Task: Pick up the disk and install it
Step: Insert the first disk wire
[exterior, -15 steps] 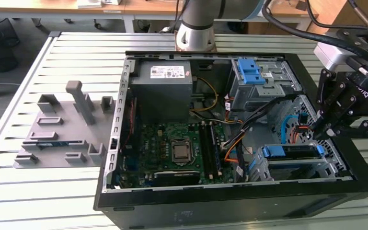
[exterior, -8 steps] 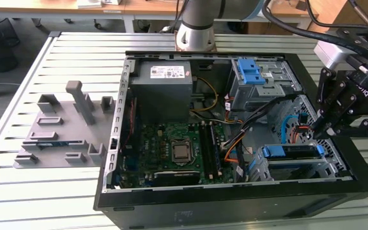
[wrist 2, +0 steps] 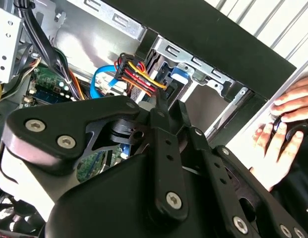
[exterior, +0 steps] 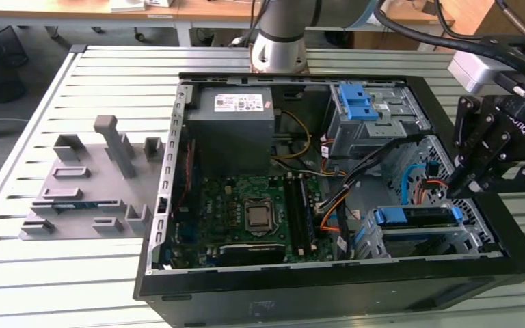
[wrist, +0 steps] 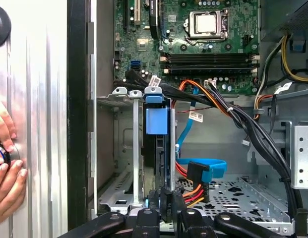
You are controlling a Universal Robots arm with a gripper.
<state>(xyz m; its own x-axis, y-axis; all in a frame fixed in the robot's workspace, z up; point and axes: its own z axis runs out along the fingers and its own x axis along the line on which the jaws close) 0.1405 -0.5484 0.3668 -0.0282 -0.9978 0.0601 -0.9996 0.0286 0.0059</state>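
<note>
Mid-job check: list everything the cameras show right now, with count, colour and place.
Table: one, silver, under everything.
Computer case: one, black, open, on the table.
Disk: one, blue-framed, in the case's drive cage.
Power supply: one, grey, inside the case.
Circuit board: one, green, case floor.
Cables: one bundle, red-yellow-orange, beside the disk.
Holder tray: one, grey, exterior view's left of the case.
Hand: at least one, on the table beside the case.
Gripper: one, black, over the drive cage.

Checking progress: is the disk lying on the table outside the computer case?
No, the disk sits in the drive cage inside the computer case.
</note>
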